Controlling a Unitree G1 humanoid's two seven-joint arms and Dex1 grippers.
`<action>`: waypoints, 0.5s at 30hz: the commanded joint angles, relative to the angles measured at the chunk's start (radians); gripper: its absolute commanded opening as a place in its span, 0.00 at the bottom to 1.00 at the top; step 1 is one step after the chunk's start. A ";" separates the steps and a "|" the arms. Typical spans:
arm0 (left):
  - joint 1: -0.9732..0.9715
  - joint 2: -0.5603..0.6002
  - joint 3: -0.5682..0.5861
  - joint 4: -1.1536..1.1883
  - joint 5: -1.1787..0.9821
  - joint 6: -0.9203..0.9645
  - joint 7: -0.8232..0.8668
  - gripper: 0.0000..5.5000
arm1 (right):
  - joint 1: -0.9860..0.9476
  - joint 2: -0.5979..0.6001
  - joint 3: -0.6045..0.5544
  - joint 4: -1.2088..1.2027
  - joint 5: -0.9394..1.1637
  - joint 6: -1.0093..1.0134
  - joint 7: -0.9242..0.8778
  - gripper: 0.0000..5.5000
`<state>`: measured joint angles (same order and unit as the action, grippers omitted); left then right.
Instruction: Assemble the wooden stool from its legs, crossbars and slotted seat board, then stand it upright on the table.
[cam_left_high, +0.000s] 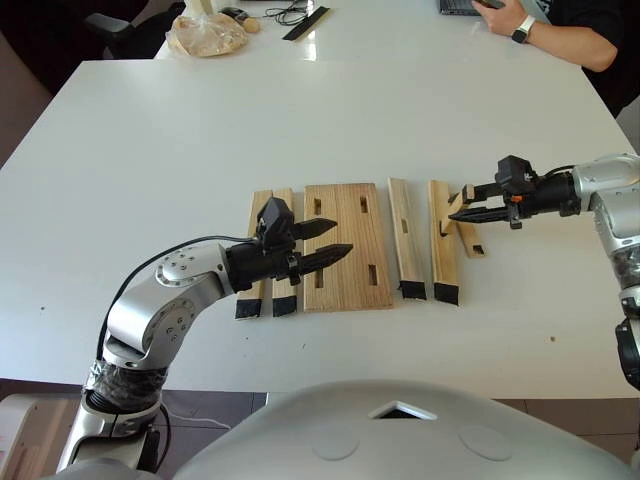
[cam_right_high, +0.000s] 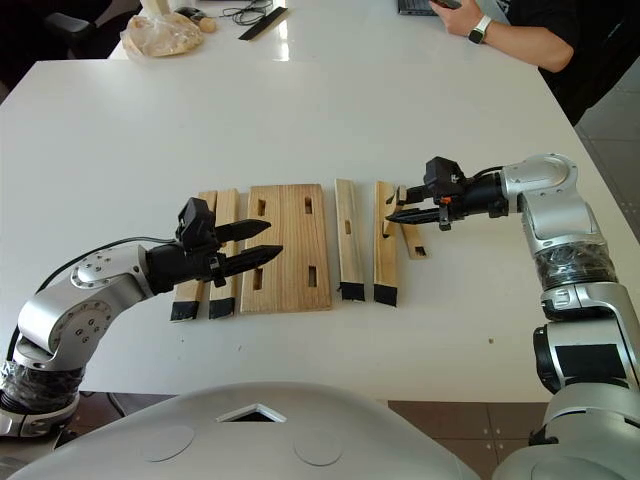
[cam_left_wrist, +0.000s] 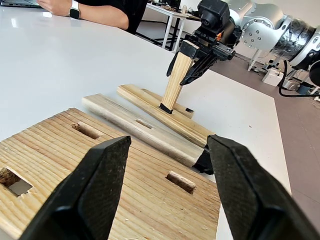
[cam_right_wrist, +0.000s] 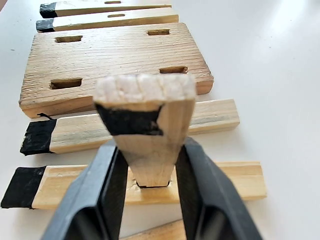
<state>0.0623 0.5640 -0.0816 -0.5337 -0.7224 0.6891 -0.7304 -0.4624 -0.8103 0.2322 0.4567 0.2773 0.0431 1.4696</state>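
One crossbar (cam_right_wrist: 149, 142) pinched between right fingers (cam_right_wrist: 95, 200); left fingers (cam_left_wrist: 95, 192) spread above seat board (cam_left_high: 372, 240)

No legible text, label, brand, number or sign is found on any surface in view.
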 joint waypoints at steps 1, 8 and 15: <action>-0.018 0.012 -0.013 -0.005 0.008 0.016 -0.005 0.52 | 0.121 0.055 0.082 0.057 -0.112 0.030 -0.049 0.34; -0.004 0.022 -0.023 -0.011 0.016 0.013 -0.016 0.52 | 0.155 0.053 0.093 0.063 -0.157 -0.002 -0.065 0.44; 0.015 0.027 -0.010 -0.017 0.020 0.001 -0.010 0.52 | 0.167 -0.039 -0.185 -0.330 0.171 0.290 -0.065 0.44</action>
<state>0.0659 0.5794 -0.1022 -0.5389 -0.7120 0.6903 -0.7433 -0.2870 -0.8010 0.1683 0.3052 0.3041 0.2002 1.4143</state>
